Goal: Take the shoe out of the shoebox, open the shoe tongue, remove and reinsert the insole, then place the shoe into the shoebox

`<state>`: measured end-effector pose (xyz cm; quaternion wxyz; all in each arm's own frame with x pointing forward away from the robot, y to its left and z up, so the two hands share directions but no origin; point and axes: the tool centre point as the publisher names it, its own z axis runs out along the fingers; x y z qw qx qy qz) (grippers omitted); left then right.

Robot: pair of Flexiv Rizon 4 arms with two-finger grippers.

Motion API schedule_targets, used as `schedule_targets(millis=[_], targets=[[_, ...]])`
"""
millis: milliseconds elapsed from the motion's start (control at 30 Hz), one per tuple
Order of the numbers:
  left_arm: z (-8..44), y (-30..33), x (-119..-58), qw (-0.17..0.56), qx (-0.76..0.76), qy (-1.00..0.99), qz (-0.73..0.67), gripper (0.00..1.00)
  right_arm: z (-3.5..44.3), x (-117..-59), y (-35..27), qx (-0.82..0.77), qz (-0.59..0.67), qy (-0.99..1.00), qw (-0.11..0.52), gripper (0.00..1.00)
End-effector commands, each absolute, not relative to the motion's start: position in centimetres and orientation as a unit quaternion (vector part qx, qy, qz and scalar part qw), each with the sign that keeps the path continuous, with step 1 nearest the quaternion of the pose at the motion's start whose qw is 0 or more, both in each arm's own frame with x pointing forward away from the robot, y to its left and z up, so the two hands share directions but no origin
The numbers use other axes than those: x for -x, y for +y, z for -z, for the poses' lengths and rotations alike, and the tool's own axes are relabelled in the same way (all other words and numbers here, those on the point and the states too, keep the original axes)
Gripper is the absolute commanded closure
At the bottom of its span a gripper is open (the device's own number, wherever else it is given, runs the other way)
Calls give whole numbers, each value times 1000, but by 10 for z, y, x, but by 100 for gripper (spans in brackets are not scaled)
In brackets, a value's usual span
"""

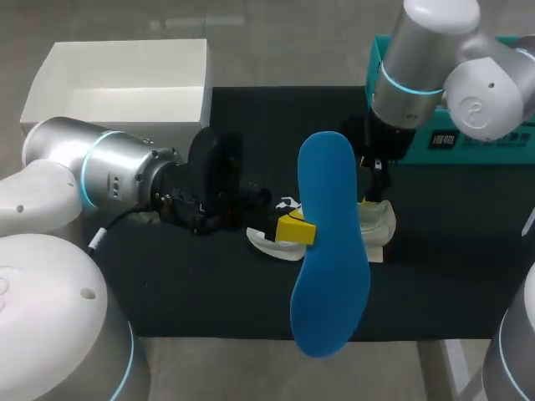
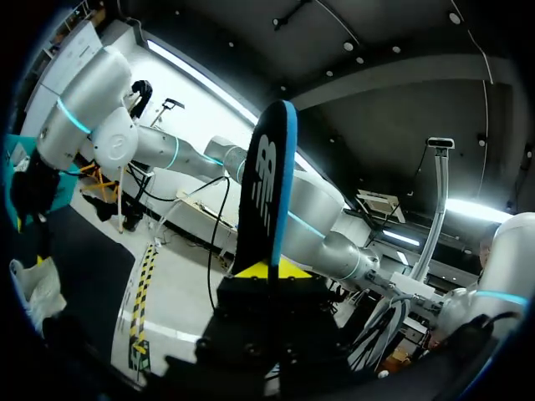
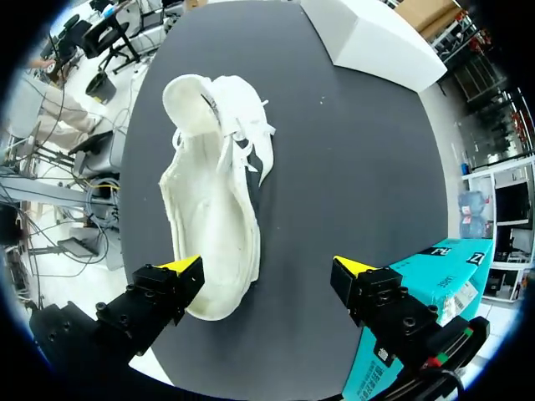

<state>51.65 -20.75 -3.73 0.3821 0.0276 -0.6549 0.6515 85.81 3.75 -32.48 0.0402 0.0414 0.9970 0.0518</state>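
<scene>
Left gripper (image 1: pixel 294 230) pinches blue insole (image 1: pixel 330 242) at mid-length and holds it in air directly above white shoe (image 3: pixel 213 217). Insole long axis runs near-to-far and crosses shoe, which lies side-to-side on black mat (image 1: pixel 209 292). Right gripper (image 3: pixel 266 269) hangs over shoe, fingers spread wide, toe just beside one finger, opening at left end. Left arm judged nearer for reinsertion. Logo on insole underside and label on teal shoebox (image 1: pixel 468 142), neither read off. White box (image 1: pixel 125 83) at mat's far left corner
</scene>
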Motion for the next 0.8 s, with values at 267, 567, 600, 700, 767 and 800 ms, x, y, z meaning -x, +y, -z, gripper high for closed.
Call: schedule_targets(millis=[267,567,600,700,767,800], targets=[[38,-209,-516,382,-27,-654,-652,100,352,-878,50,-38,-53,998,13,0],[38,-209,-516,382,-27,-654,-652,100,356,-879,57,-44,-56,997,8,0],[38,-209,-516,382,-27,-654,-652,100,356,-878,58,-45,-56,997,8,0],[38,-209,-516,382,-27,-654,-652,100,360,-877,62,-51,-59,997,7,0],[38,-209,-516,382,-27,-654,-652,100,364,-877,66,-56,-61,997,6,2],[38,-209,-516,382,-27,-654,-652,100,365,-876,69,-59,-65,996,5,6]])
